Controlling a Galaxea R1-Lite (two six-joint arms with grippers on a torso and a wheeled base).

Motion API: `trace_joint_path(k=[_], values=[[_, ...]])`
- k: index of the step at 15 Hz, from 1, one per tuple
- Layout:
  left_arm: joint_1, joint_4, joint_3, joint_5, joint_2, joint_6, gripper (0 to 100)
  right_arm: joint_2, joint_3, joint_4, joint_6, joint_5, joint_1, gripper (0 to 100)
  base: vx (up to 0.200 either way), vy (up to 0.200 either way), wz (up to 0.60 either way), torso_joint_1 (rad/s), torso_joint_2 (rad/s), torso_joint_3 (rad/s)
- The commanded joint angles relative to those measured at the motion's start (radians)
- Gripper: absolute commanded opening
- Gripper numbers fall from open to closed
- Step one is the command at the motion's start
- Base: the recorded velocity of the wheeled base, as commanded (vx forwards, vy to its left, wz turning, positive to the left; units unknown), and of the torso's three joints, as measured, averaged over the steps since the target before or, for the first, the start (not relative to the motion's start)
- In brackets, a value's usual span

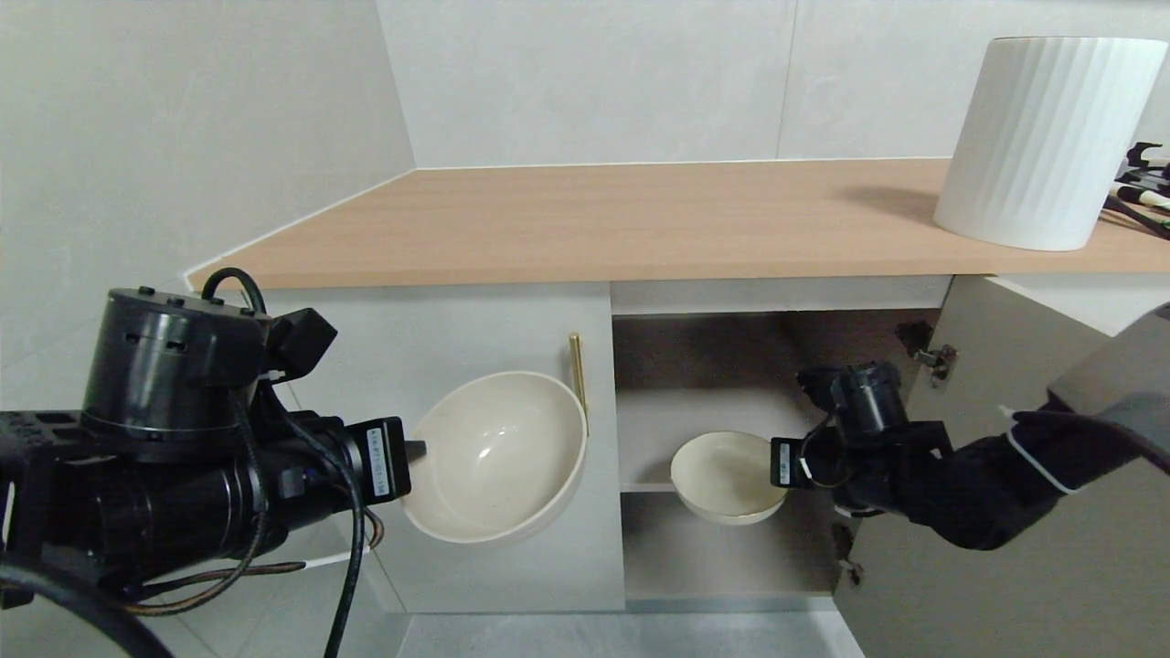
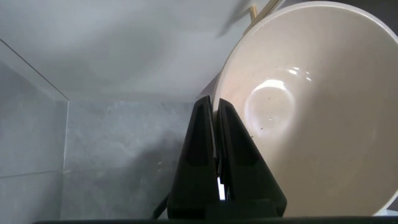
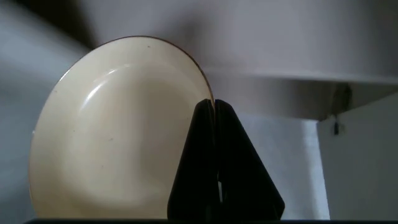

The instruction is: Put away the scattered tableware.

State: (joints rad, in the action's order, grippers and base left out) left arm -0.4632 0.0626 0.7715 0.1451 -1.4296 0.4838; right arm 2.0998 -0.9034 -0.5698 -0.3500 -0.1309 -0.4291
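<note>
We face a corner of pale tiled wall (image 1: 585,82), with a light wooden countertop (image 1: 594,219) running along it. Below it is a grey cabinet: its left door (image 1: 457,329) is shut and has a slim brass handle (image 1: 576,361) (upright, at the inner edge), while its right door (image 1: 996,366) stands open on a shadowed shelf (image 1: 644,439). A white ribbed container (image 1: 1042,137) stands on the counter's right end. The floor (image 1: 622,635) is grey.
</note>
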Motion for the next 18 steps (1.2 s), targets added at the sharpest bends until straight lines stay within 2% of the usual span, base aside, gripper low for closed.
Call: trace_joint_path(k=[1,7,14,18], values=[[0.0,0.0,0.0,0.001,-0.006,0.001,0,0.166,-0.094,-0.007,-0.004,-0.03,0.027,0,0.0,0.0,0.0,0.0,0.0,0.0],[-0.012,0.002,-0.004,0.004,-0.015,0.001,0,0.35,-0.282,-0.018,-0.061,-0.185,0.063,0,0.0,0.0,0.0,0.0,0.0,0.0],[-0.018,0.005,-0.006,0.005,-0.017,0.001,0,0.43,-0.423,-0.013,-0.09,-0.26,0.082,0,0.0,0.0,0.0,0.0,0.0,0.0],[-0.018,0.005,-0.006,0.007,-0.019,0.001,0,0.442,-0.453,-0.01,-0.09,-0.273,0.084,0,0.0,0.0,0.0,0.0,0.0,0.0]])
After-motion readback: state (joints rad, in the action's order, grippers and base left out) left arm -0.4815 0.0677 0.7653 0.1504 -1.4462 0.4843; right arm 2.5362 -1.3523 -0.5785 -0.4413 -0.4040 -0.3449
